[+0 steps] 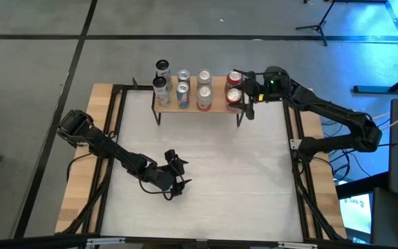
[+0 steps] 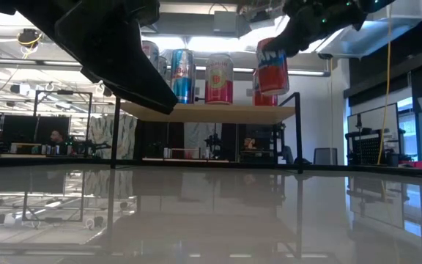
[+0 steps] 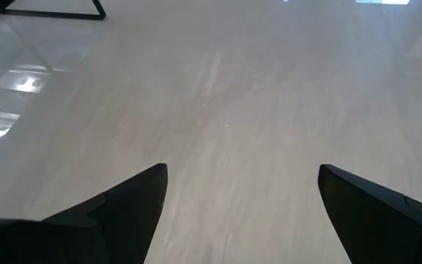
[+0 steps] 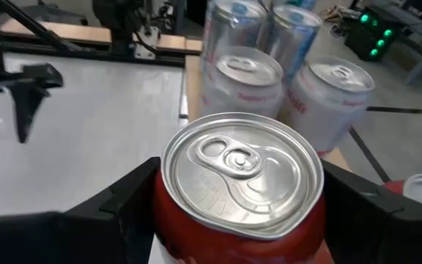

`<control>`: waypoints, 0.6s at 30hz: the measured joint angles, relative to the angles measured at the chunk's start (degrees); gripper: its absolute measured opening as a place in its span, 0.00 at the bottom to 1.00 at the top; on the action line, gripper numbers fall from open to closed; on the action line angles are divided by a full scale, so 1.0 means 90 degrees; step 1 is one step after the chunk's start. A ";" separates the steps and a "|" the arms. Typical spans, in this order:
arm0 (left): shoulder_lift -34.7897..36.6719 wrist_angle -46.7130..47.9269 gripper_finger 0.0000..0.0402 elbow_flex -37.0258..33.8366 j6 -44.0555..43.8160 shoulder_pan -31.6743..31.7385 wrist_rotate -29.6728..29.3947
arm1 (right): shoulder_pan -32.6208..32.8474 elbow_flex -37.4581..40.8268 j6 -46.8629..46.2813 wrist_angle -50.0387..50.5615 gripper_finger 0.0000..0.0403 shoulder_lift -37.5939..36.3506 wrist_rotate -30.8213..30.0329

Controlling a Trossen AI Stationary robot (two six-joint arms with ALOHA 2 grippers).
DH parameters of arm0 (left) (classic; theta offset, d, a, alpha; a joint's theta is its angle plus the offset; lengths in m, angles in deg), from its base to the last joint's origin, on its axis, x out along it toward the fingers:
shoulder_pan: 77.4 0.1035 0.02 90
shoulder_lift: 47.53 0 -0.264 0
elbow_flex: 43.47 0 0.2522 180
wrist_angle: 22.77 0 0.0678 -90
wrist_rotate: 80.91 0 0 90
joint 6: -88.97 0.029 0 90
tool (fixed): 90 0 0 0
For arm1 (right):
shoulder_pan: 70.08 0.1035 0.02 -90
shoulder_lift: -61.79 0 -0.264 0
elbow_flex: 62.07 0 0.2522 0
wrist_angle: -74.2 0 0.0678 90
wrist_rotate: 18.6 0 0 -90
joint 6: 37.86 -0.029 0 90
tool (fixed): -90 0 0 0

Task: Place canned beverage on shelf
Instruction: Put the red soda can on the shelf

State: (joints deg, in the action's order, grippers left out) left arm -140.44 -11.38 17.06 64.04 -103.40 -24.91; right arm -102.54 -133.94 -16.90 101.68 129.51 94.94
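My right gripper (image 1: 240,95) is shut on a red can (image 4: 240,176) above the right end of the shelf (image 1: 216,105), a light-wood board on thin black legs (image 2: 218,112). Another red can (image 1: 235,78) stands on the board just beyond it, and several more cans (image 1: 183,86) stand in rows further left. My left gripper (image 1: 178,173) hangs open over the middle of the table, left of centre, with only bare tabletop between its fingers (image 3: 130,205). My right gripper pinches the red can's side wall (image 4: 168,224) just under the top rim, one finger (image 4: 123,202) on each side. The fingers come from the table's right, slanting a little downward. The can (image 2: 272,66) hangs tilted, lifted clear of the shelf board.
The pale tabletop (image 1: 240,173) has black rails (image 1: 299,166) and wooden strips along its left and right sides. The shelf's black legs (image 2: 299,132) stand at the far side. Stands and equipment fill the room to the right.
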 joint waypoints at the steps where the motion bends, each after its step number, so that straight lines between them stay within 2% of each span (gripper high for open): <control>1: 0.0000 0.0000 0.86 0.0000 -0.0002 0.0000 0.0000 | 0.0000 0.0000 0.0032 -0.0001 0.71 0.0036 -0.0007; 18: 0.0000 0.0000 0.86 0.0000 -0.0041 0.0000 0.0000 | 0.0017 0.0002 0.0209 -0.0026 0.72 0.0336 -0.0606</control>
State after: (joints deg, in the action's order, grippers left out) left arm -140.44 -11.38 17.06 63.67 -103.40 -24.91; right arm -102.39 -133.91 -15.01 101.45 132.53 89.48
